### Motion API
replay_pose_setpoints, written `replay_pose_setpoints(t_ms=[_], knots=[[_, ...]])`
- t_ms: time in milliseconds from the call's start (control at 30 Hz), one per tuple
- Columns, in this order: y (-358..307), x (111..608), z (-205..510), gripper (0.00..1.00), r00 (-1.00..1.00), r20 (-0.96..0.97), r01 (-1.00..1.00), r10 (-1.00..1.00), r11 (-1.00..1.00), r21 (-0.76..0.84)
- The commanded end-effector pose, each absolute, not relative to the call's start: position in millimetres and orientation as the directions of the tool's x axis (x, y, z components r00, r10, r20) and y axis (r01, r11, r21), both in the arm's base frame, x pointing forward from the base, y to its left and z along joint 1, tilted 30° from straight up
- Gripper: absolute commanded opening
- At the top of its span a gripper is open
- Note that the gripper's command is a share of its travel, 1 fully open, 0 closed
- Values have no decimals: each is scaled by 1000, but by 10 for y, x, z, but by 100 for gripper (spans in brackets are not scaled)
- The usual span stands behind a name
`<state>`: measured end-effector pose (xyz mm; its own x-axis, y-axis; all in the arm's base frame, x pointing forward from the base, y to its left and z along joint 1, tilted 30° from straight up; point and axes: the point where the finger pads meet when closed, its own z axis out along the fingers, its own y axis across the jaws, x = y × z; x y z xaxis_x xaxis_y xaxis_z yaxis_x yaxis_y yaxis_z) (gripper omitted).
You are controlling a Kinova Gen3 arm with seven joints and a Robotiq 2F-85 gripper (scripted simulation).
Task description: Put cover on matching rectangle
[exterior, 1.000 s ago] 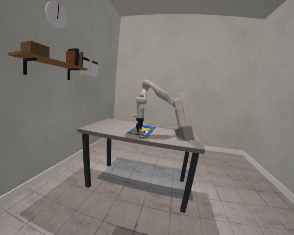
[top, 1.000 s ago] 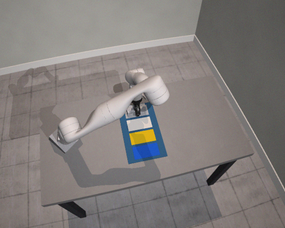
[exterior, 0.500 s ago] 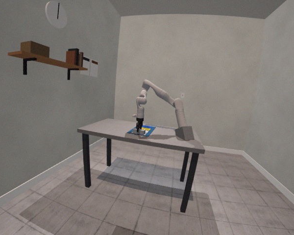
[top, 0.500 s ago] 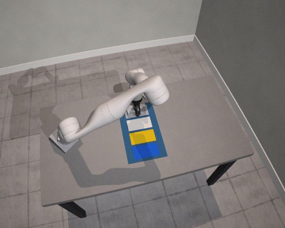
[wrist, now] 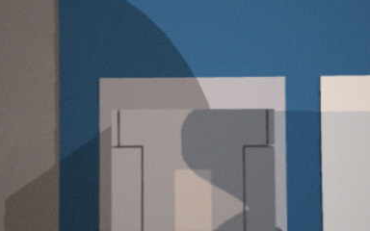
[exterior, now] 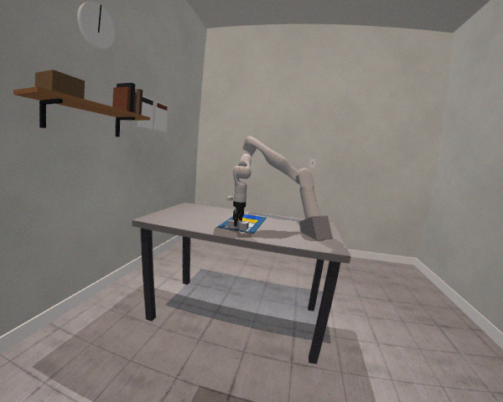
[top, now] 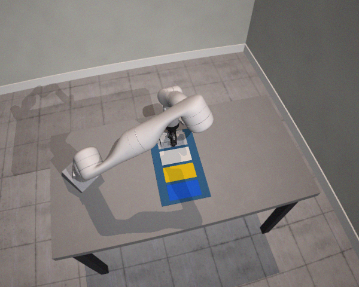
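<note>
The cover is a pale grey box on a grey square pad at the far end of the dark blue mat. It fills the lower middle of the wrist view, partly in the arm's shadow. My gripper points straight down right over the cover, open, with nothing between its fingers. In the side view the gripper hangs low at the cover. The fingers do not show in the wrist view. On the mat beyond the cover lie the white rectangle, the yellow rectangle and the blue rectangle.
The arm's base stands near the table's left edge, and the arm spans over the table to the mat. The white rectangle's edge shows at the right of the wrist view. A wall shelf hangs far off.
</note>
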<state>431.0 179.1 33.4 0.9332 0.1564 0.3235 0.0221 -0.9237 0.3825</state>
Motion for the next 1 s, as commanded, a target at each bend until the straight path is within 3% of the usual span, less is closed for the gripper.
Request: replay_pose_setpoints(t_ms=[0,200,233,967], knots=[[1798,4311,341,100,933,325,23,157,-924,382],[1798,4311,341,100,933,325,23,157,-924,382],[1798,4311,341,73,933,325,23,157,-924,382],[1798,4311,341,73,933,325,23,157,-924,382]])
